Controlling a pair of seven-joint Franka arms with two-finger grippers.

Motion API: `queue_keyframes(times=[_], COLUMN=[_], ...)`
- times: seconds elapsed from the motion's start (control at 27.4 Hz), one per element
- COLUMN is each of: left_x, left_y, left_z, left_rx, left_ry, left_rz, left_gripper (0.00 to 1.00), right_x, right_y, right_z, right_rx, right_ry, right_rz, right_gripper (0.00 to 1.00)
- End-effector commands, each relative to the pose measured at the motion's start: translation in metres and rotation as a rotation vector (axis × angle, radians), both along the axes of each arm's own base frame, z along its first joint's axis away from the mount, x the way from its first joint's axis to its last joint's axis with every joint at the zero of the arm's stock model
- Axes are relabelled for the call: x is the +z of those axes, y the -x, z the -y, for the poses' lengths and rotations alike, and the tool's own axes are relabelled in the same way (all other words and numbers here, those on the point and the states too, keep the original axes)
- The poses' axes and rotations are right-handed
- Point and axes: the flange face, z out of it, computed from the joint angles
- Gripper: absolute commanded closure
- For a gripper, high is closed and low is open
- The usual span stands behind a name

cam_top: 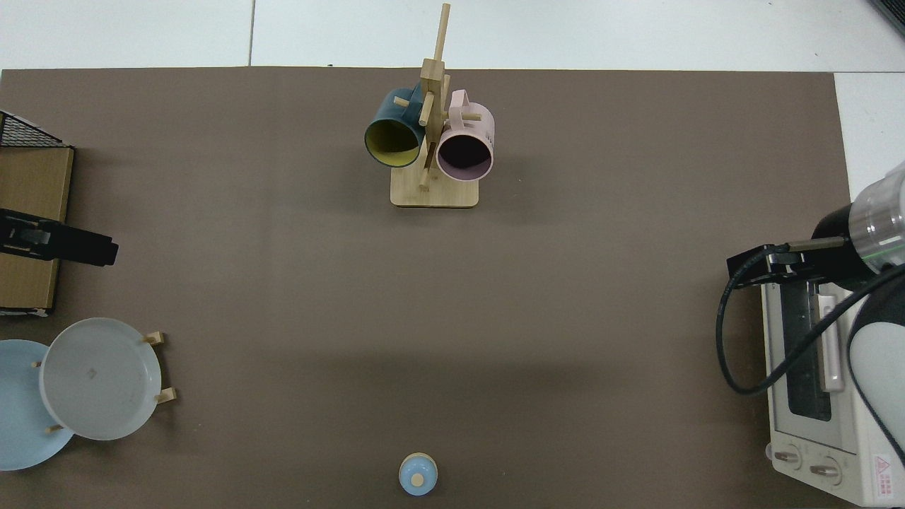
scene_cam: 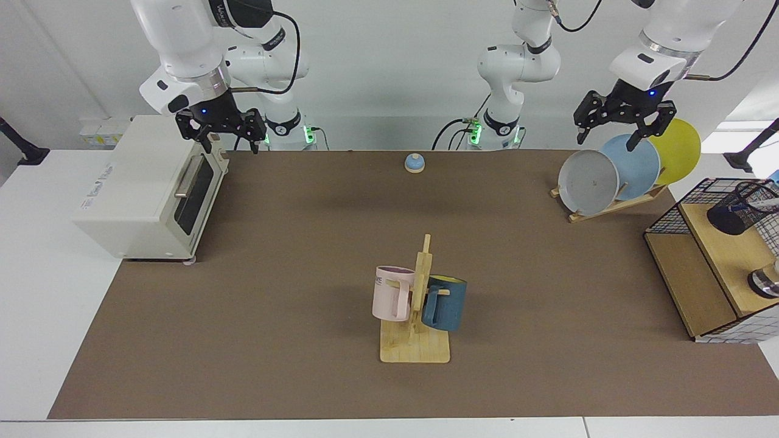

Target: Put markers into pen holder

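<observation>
While nothing is held by either arm, the scene is read from the facing view's left edge across. The right gripper (scene_cam: 221, 131) is hung above the toaster oven (scene_cam: 146, 188), jaws spread and empty; this arm is judged to be waiting. A mug rack (scene_cam: 417, 316) is stood mid-worktop. Further across, the left gripper (scene_cam: 621, 118) is poised over the plate rack (scene_cam: 608, 176), jaws spread and empty. At the far edge, the pen holder (scene_cam: 739, 210) is seen tipped inside the wire basket (scene_cam: 669, 222), with a marker (scene_cam: 761, 204) apparently at its mouth. The marker is judged light, stiff and slippery, best pinched mid-barrel.
</observation>
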Motion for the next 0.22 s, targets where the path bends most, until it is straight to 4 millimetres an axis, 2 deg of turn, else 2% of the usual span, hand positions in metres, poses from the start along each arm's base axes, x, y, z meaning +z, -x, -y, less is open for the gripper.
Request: queue_keyframes(times=[0.0, 0.18], left_x=[0.0017, 0.0017], left_y=[0.001, 0.001], left_z=[-0.0022, -0.0022], left_rx=[0.002, 0.003], left_ry=[-0.011, -0.011], left_rz=[0.015, 0.015], left_gripper=[0.0, 0.0], right_x=[0.0001, 0.0001], right_y=[0.0032, 0.0032], right_z=[0.0012, 0.0012], right_rx=[0.021, 0.021], right_ry=[-0.011, -0.011], right_rz=[0.018, 0.018], right_gripper=[0.0, 0.0])
